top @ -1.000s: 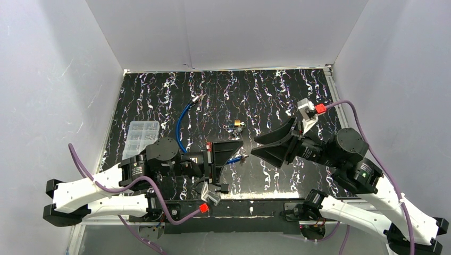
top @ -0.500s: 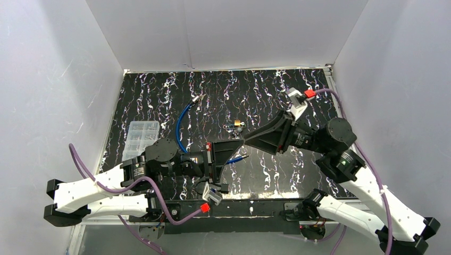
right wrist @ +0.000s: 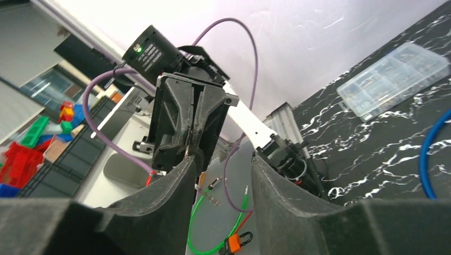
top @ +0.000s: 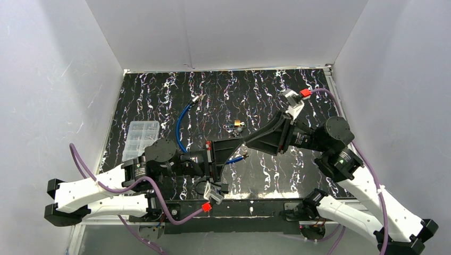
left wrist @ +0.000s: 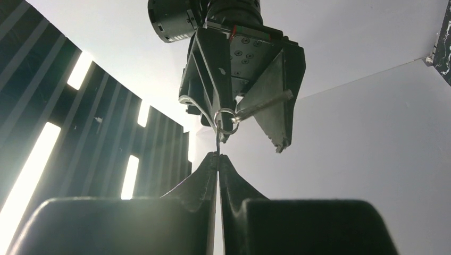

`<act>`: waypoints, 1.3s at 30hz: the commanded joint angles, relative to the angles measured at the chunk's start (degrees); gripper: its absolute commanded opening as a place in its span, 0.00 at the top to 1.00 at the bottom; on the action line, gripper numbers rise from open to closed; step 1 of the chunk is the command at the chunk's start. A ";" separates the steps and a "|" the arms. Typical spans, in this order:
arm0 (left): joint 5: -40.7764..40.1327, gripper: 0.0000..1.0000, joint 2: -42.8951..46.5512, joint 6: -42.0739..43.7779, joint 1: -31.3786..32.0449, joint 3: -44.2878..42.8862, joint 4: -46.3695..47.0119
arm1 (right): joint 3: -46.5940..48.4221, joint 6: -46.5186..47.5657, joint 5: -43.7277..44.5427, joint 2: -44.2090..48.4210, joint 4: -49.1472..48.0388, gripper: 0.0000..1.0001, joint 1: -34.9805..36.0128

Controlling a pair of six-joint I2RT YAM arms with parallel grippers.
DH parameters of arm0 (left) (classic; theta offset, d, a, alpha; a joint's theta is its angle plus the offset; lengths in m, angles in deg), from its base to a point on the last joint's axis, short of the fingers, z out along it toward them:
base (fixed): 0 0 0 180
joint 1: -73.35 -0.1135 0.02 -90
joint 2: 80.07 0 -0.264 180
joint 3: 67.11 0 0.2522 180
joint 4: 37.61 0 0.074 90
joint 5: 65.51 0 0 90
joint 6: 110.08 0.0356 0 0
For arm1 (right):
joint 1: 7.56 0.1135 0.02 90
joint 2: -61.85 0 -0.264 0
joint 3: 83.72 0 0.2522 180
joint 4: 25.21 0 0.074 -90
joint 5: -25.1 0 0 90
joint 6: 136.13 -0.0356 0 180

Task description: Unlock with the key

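top cam sharp and evenly lit, white walls bright around the dark table, soft shadows on it; left wrist cam backlit, left gripper and key silhouetted; right gripper out of focus

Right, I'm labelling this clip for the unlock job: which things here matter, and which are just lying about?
In the job:
key, pinched in the shut left gripper
right gripper, open, facing the key
padlock, untouched

Lying about:
blue cable
clear box
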 commanded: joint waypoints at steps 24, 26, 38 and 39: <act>-2.71 1.00 -1.47 24.13 0.24 -0.04 3.47 | -2.05 -12.65 -10.18 -2.16 -17.29 0.62 -4.68; -3.17 1.00 -1.69 23.97 0.24 -0.07 3.65 | -2.03 -12.74 -10.54 -2.13 -17.09 0.63 -4.64; -5.64 1.00 -2.72 24.08 0.23 -0.46 4.16 | -3.14 -13.21 -10.89 -1.25 -16.54 0.95 -4.64; -5.84 1.00 -2.74 24.09 0.22 -0.54 4.23 | -3.23 -13.25 -10.90 -1.29 -16.29 0.98 -4.64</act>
